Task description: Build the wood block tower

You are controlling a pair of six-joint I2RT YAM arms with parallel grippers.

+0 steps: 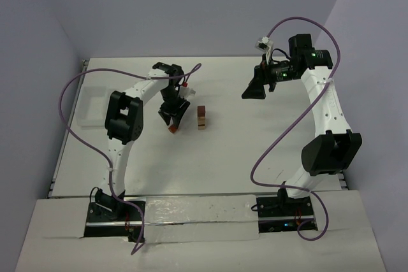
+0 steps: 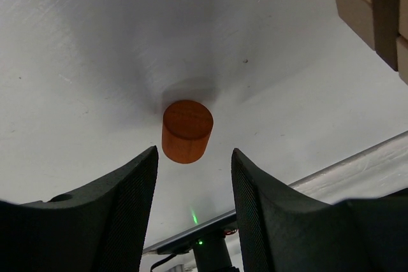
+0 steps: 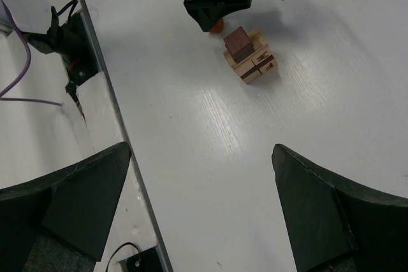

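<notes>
The reddish-brown cylinder block [image 2: 187, 130] stands on end on the table [image 2: 76, 62] at frame centre, just beyond the gap between the parted, empty left fingers [image 2: 137, 183]. The tower [image 1: 201, 118] is near, to its right. The right fingers [image 3: 331, 208] gape empty, farther off.

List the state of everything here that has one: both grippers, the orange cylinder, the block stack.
left gripper: open, jaws either side of the cylinder, not clamped
right gripper: wide open, empty, raised away from the blocks
orange cylinder: standing on end on the table, loose
tower: upright, beside the left gripper, untouched
dark top cube: seated on the tower
</notes>
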